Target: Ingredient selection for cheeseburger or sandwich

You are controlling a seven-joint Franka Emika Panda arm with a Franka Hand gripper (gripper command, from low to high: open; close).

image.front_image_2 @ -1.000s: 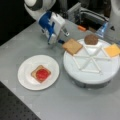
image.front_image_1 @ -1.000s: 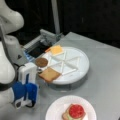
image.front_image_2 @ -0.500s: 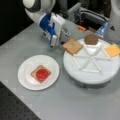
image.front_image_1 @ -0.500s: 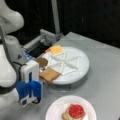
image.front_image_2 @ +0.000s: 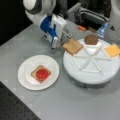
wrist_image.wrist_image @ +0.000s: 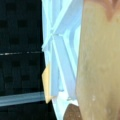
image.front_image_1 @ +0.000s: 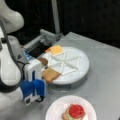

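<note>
Low in a front view, the gripper (image.front_image_1: 33, 93) hangs at the left, blue-and-white, just beside the divided tray (image.front_image_1: 82, 66); its fingers are spread. A toast square (image.front_image_1: 50, 74) lies in the tray's nearest wedge, close to the gripper. The patty (image.front_image_1: 44, 61) sits behind it and the cheese square (image.front_image_1: 57, 50) at the tray's far edge. At the bottom, the sandwich (image.front_image_1: 74, 112) rests on the white plate (image.front_image_1: 56, 110), tomato slice on top.

Seen in a front view from the opposite side, the gripper (image.front_image_2: 53, 42) sits just left of the toast square (image.front_image_2: 72, 46), near or touching its corner. The sandwich (image.front_image_2: 41, 73) stays on its plate (image.front_image_2: 26, 75), well apart from the tray (image.front_image_2: 87, 77).

Close up, the wrist view is filled at right by the toast square (wrist_image.wrist_image: 100, 67), with the tray's white dividers (wrist_image.wrist_image: 60, 50), the cheese square (wrist_image.wrist_image: 47, 85) and the patty (wrist_image.wrist_image: 71, 112) beyond.
</note>
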